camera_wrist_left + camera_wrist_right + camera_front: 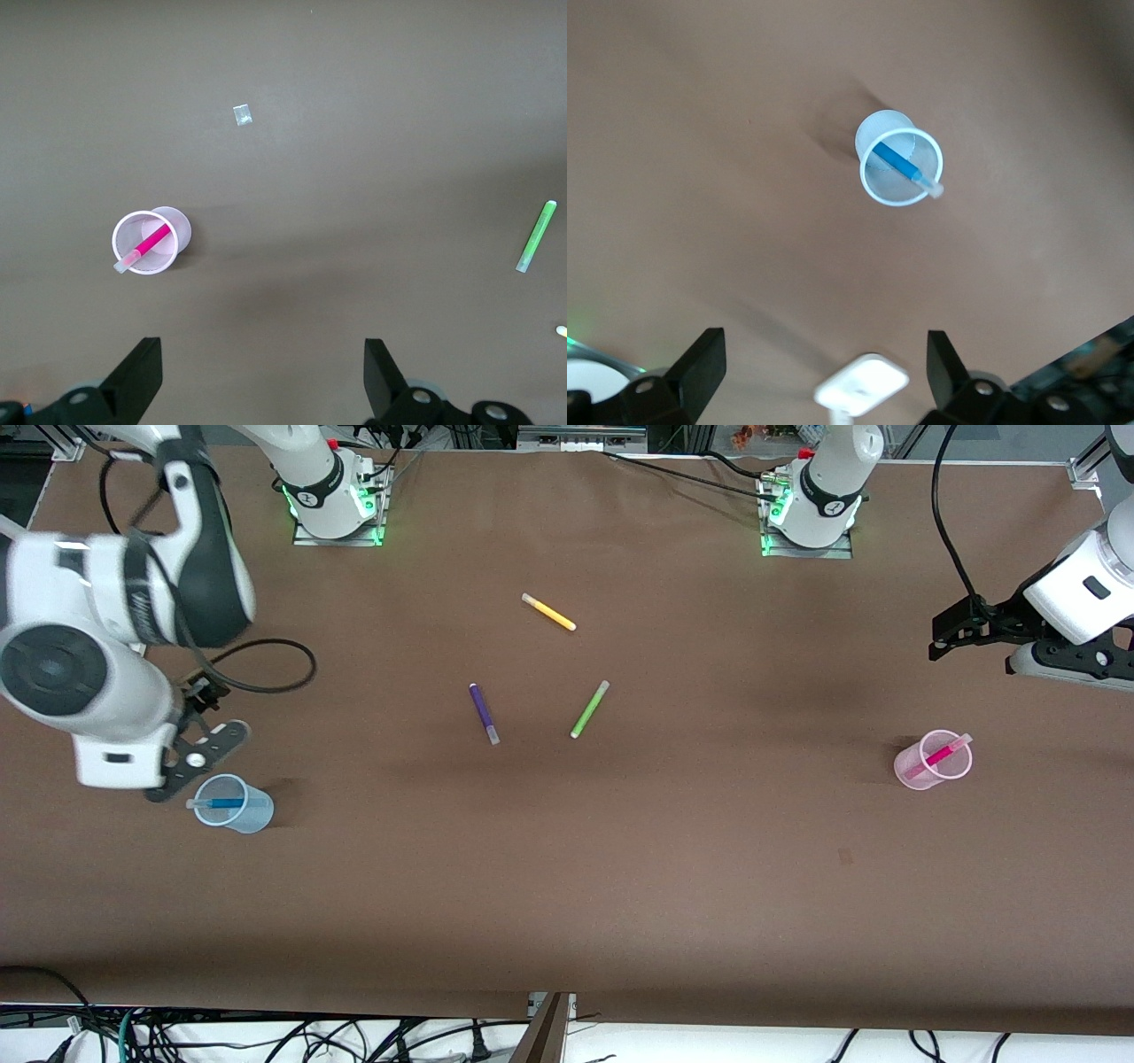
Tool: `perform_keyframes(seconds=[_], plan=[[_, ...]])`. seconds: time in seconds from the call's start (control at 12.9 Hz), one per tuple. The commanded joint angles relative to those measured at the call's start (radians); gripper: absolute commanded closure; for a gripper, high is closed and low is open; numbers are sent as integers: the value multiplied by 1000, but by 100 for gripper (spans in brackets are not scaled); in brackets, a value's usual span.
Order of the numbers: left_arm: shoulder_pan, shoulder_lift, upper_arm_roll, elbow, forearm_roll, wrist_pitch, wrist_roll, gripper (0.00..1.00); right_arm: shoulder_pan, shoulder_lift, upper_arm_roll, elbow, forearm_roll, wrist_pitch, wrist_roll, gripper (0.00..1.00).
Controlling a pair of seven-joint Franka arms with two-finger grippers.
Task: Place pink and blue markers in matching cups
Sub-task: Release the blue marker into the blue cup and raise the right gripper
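Note:
The pale blue cup (235, 804) stands toward the right arm's end of the table with the blue marker (221, 803) leaning inside it. They also show in the right wrist view as the cup (879, 142) and the marker (902, 165). My right gripper (199, 757) is open and empty above the table beside the blue cup. The pale pink cup (933, 760) stands toward the left arm's end with the pink marker (939, 755) leaning inside it. The left wrist view shows this cup (175, 227) and marker (152, 242) too. My left gripper (952, 631) is open and empty, up in the air.
A yellow marker (548, 612), a dark purple marker (484, 713) and a lime-green marker (589, 708) lie mid-table. The green one also shows in the left wrist view (536, 236). A black cable loop (266, 664) lies near the right arm. A small scrap (243, 115) lies on the table.

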Motion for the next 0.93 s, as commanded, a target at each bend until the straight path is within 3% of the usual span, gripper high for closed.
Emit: perform_keyframes(seconds=[0.0, 0.16, 0.39, 0.62, 0.85], plan=[[9, -23, 1, -17, -11, 2, 23, 0, -43, -161, 60, -143, 46, 9, 217, 0], [23, -23, 1, -17, -14, 2, 25, 0, -158, -255, 157, -213, 148, 5, 357, 0], [24, -23, 2, -16, -14, -6, 62, 0, -209, -355, 160, -254, 202, -12, 585, 0], [32, -23, 1, -14, -14, -11, 73, 0, -235, -439, 156, -245, 201, -49, 569, 0], [32, -23, 1, -14, -14, -11, 73, 0, -234, -420, 142, -236, 204, -99, 586, 0]])
